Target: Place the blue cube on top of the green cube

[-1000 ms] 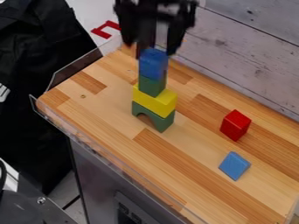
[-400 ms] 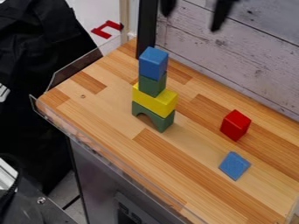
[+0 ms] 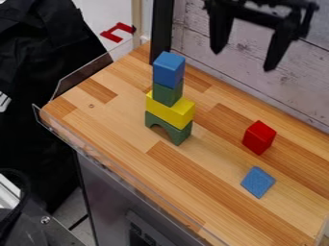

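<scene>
Blue cube [image 3: 168, 70], green cube [image 3: 168, 93], yellow block [image 3: 170, 111], red block [image 3: 259, 138], striped tan-brown wooden tabletop [image 3: 212, 158]

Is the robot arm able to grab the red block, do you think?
Probably yes: its pincer looks open and empty, and nothing sits on or against the red block, though its reach is a guess.

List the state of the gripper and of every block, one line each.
Gripper: open, holding nothing.
Blue cube: stacked on green cube.
Green cube: on yellow block.
Yellow block: on green arch.
Green arch: upright, opening downward.
Red block: on the table, unstacked.
Smaller blue block: on the table, unstacked.
</scene>
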Motion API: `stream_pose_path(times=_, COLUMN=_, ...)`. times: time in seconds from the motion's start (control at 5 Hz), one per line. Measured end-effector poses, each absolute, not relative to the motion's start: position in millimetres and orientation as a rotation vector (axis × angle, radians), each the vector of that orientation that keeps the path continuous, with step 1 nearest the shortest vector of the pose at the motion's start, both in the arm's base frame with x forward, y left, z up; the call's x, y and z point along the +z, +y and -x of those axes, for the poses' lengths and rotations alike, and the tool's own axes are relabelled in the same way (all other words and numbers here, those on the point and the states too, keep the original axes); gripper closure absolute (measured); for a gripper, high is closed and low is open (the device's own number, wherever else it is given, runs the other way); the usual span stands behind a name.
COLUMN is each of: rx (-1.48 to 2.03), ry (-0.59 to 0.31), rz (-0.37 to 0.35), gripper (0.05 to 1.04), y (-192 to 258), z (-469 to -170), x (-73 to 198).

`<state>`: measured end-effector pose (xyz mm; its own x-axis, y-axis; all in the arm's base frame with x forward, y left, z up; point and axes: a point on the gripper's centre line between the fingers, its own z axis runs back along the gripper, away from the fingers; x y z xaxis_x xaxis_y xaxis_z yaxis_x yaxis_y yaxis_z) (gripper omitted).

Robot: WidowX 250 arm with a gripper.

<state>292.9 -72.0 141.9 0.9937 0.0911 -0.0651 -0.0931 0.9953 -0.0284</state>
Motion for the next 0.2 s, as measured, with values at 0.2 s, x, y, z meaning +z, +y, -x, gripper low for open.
stream_pose_path(times=0.2, rx=0.139, ry=0.063, rz=0.035, gripper=0.084, y=-74.7, z=-295.1, x=119.3)
